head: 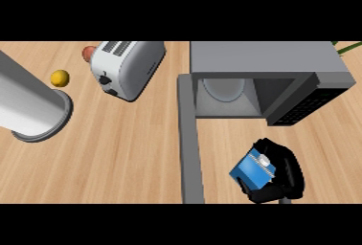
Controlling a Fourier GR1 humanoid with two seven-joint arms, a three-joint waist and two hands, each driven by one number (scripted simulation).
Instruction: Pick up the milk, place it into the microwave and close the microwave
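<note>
The milk (252, 170) is a blue carton with a white cap, low at the right of the head view. My right hand (286, 172) is curled round it from the right, thumb below it, and holds it in front of the microwave. The grey microwave (265, 57) stands at the back right with its cavity (226, 93) open toward me and a glass turntable inside. Its door (188, 143) is swung wide open and runs as a grey strip down toward the lower edge, left of the milk. My left hand does not show.
A white toaster (127, 67) lies at the back centre-left with a reddish object (87, 52) behind it. A small yellow fruit (60, 78) sits to its left. A large white cylinder (28, 103) stands at the far left. Green leaves (348, 47) show at the top right.
</note>
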